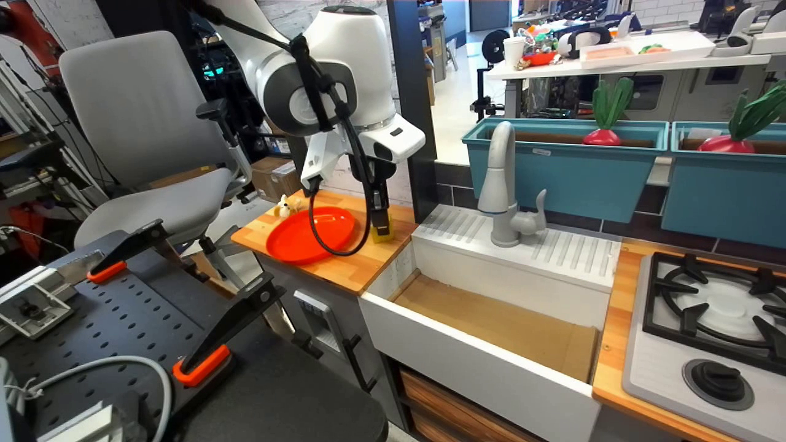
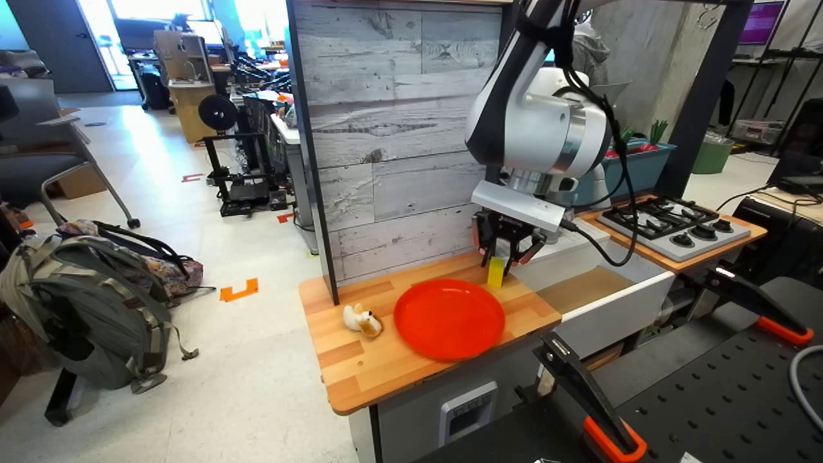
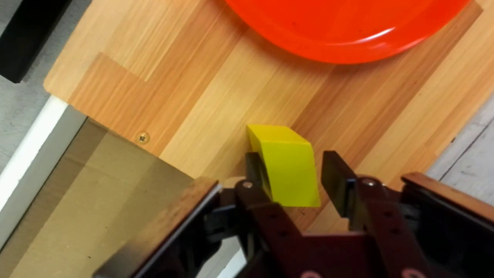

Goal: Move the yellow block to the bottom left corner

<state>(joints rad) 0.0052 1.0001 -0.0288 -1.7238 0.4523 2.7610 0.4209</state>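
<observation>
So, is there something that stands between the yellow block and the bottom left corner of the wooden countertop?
Yes: in an exterior view, the orange-red plate lies on the straight line from the yellow block to the bottom left corner, so lifting over or going around seems needed. The small toy animal sits off that line.

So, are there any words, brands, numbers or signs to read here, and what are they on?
None can be read in any view.
White sticker on the teal planter: too small.
Label on the cardboard box: too small and blurred.
Monitor screen: too blurred.
The yellow block: no text on the faces that show.
</observation>
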